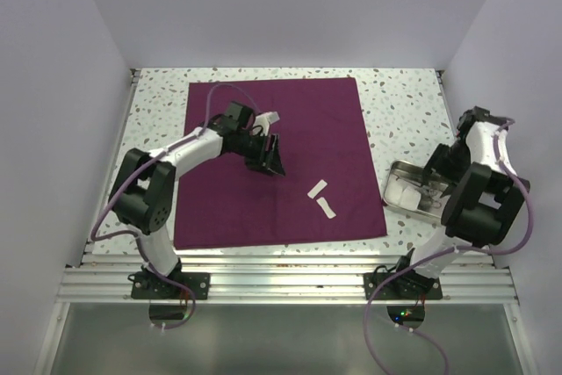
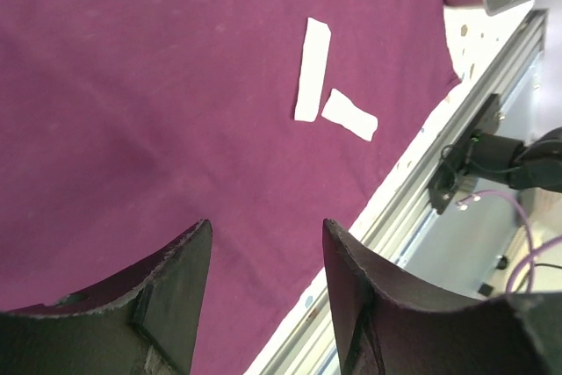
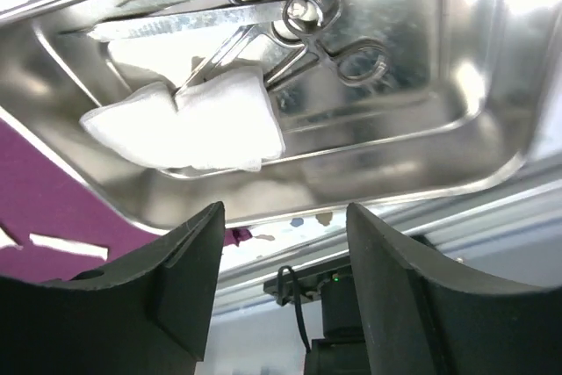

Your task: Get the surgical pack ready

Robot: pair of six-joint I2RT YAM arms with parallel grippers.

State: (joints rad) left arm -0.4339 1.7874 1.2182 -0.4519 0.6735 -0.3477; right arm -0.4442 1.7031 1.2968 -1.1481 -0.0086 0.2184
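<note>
Bare cloth [image 1: 329, 120] around two white strips [image 1: 321, 198]

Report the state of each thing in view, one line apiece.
Purple cloth, spread flat on the table.
White strips, two, lying loose on the cloth.
Steel tray, upright beside the cloth.
Gauze pads, piled inside the tray.
Scissor-like instruments, lying in the tray.
Left hand, open, empty, over the cloth.
Right hand, open, empty, over the tray.

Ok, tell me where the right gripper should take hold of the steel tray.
I'd pinch the steel tray by its raised rim on the side toward the rails, coming straight down, one finger inside, one outside. Beside the gauze pads that wall is bare, and the instruments lie further in. The right gripper hovers open there.
</note>
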